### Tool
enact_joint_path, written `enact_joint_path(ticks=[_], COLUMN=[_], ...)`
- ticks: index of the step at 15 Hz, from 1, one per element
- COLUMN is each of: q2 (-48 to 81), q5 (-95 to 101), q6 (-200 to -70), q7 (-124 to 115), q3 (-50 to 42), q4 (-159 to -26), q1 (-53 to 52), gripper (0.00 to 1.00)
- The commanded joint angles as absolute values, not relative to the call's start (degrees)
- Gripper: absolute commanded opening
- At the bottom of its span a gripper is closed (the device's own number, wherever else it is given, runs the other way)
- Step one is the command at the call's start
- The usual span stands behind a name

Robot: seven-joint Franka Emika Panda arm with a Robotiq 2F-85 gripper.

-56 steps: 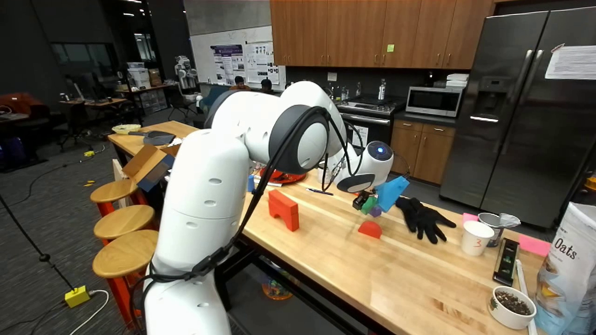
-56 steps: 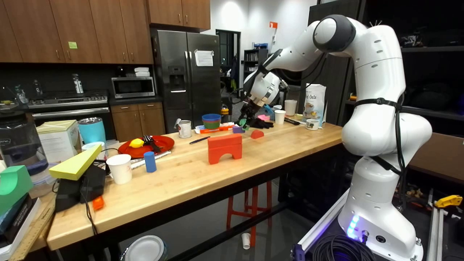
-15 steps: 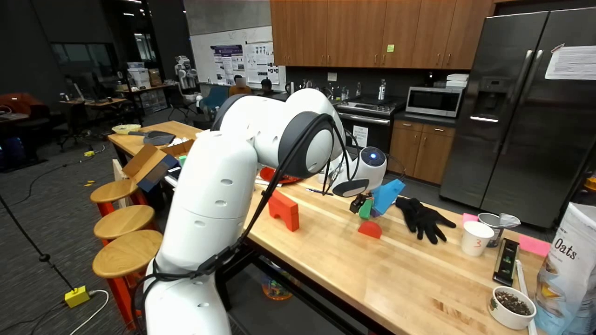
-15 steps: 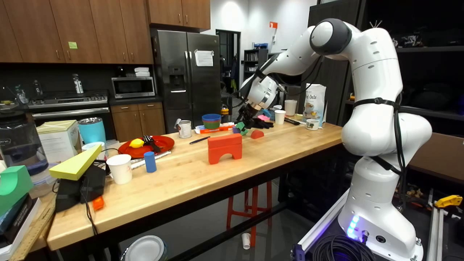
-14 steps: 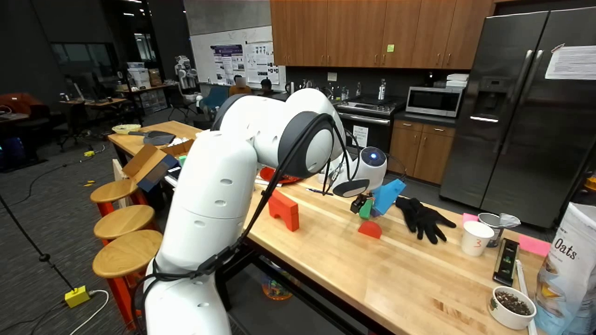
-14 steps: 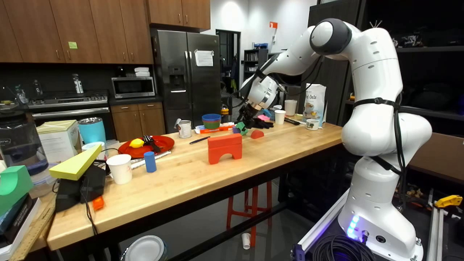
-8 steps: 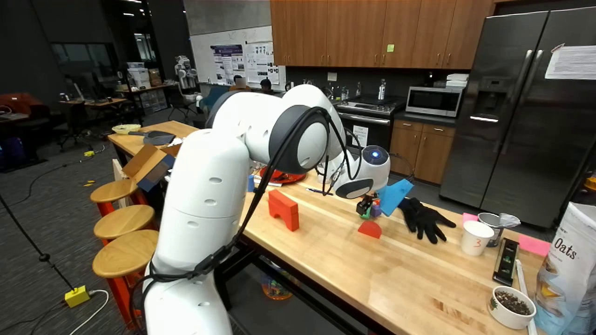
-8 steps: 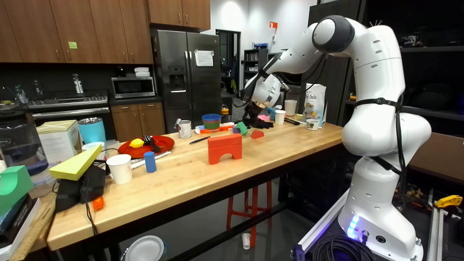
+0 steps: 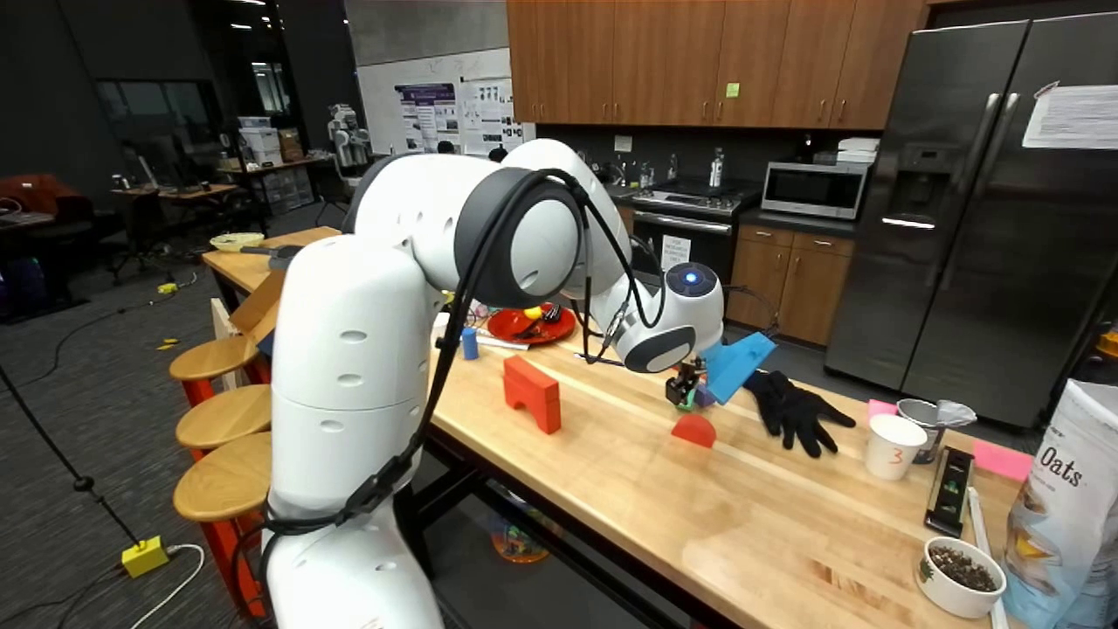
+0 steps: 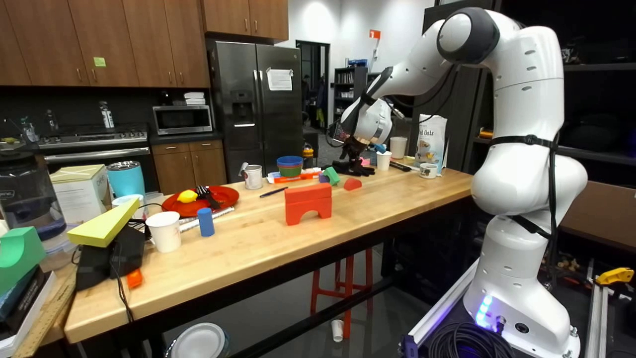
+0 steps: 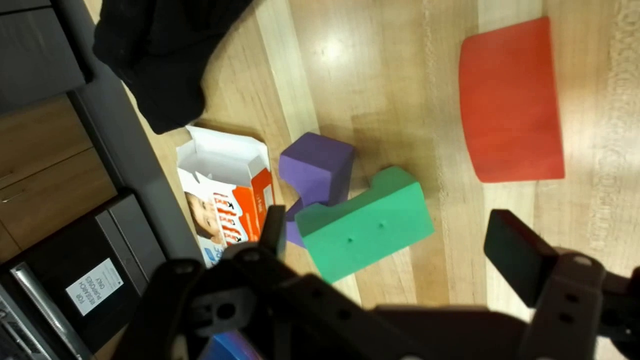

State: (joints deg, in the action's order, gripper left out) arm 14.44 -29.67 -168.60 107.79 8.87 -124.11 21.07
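Wrist view: green block point(image 11: 367, 234) near the middle, beyond my spread jaws. I'm farther from it than before.

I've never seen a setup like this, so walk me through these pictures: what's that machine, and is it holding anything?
The white jointed machine is a robot arm, ending in a black two-fingered hand. The wide pictures come from two cameras standing apart from it; the close one comes from a camera on its wrist, looking past the fingers at the wooden table. Near the hand lie a green block, a purple block, a red rounded block and a black glove. Elsewhere on the table are a red arch, a red plate and a bag of oats. Nothing is held: the fingers stand apart, and the green block only shows between them in the wrist view.
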Motion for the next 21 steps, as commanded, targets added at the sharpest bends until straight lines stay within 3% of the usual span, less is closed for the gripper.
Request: enact_joint_path(ticks=[1, 12, 21], q2=[10.9, 4.6, 7.9], q5=[-27.8, -1.1, -6.4], q6=[-166.8, -151.8, -160.9], q7=[103.9, 78.4, 84.9], q3=[7.5, -3.8, -1.1], q4=[-127.5, -132.7, -130.4], q1=[19.3, 11.6, 10.9], gripper=[1.0, 1.0, 1.0])
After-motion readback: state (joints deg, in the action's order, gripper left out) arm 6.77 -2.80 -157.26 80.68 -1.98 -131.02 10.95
